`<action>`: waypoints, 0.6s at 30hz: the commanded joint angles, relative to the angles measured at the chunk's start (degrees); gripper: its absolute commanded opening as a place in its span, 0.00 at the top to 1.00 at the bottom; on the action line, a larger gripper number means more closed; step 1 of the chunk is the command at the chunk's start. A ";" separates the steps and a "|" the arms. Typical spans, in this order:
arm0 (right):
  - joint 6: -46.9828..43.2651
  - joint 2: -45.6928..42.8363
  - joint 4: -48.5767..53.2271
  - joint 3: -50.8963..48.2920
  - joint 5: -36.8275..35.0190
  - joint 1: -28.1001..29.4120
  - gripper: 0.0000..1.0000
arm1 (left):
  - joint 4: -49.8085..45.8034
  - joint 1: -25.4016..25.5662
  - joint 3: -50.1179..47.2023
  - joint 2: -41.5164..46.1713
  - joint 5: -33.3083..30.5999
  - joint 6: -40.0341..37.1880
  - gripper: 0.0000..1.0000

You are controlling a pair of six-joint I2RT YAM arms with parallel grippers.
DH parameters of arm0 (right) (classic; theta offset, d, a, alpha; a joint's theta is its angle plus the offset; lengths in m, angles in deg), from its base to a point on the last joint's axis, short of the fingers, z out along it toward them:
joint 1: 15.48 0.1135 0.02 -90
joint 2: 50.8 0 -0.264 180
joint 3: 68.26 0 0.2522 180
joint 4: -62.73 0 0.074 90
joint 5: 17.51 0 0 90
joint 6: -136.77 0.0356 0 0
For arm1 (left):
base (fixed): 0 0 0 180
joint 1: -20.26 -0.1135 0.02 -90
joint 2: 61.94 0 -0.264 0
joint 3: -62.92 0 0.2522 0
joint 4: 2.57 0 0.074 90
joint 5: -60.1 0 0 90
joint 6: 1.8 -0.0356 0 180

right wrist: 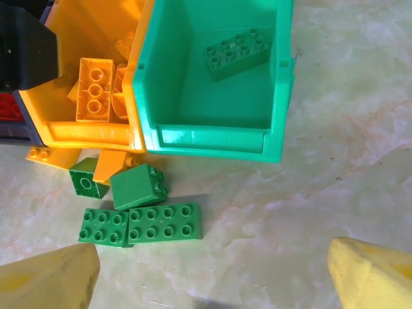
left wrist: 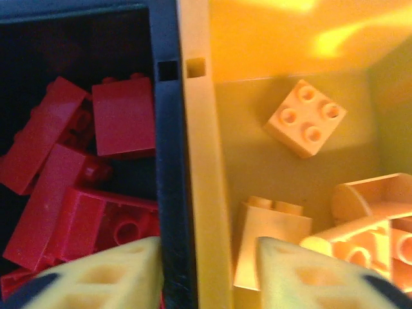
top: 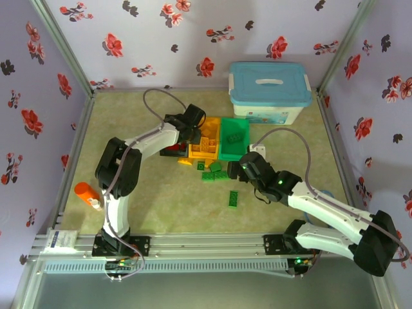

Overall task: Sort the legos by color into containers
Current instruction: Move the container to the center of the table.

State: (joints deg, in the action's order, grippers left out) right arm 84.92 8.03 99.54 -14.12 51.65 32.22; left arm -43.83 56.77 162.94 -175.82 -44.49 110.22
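Observation:
Three containers stand in a row: black [top: 172, 152], orange [top: 205, 145] and green [top: 235, 138]. My left gripper [left wrist: 209, 252] hovers over the wall between the black bin [left wrist: 166, 161] and the orange bin [left wrist: 199, 161], its jaws partly open and closing. Red legos [left wrist: 122, 116] lie in the black bin and orange legos [left wrist: 306, 116] in the orange one. My right gripper [right wrist: 214, 251] stands open above bare table before the green bin [right wrist: 212, 138], which holds one green brick [right wrist: 237, 50]. Several green legos [right wrist: 165, 222] lie to its left by an orange brick [right wrist: 45, 156].
A white tub with a light-blue lid [top: 270, 93] stands at the back right. An orange and white object [top: 87, 193] lies at the left edge. One green brick [top: 234, 198] lies alone nearer the arm bases. Flowered walls enclose the table.

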 commanded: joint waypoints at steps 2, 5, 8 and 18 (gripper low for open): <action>1.38 -1.52 1.61 -0.94 -1.14 -0.33 0.09 | -1.24 -1.63 0.92 -1.50 -0.29 -0.34 0.71; 1.49 -1.67 1.53 -1.06 -1.04 -0.39 0.09 | -1.41 -3.03 0.80 -2.13 0.02 0.49 0.74; 1.53 -1.87 1.69 -1.09 -1.03 -0.35 0.09 | -0.51 -4.45 -0.51 -1.59 0.00 1.81 0.77; 1.75 -1.62 0.93 -1.32 -0.52 -0.34 0.10 | 3.74 -7.31 -6.17 1.69 1.75 3.77 0.69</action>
State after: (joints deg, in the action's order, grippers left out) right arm 85.08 7.20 99.94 -14.51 51.67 32.14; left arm -38.90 51.00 159.27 -174.56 -42.64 111.62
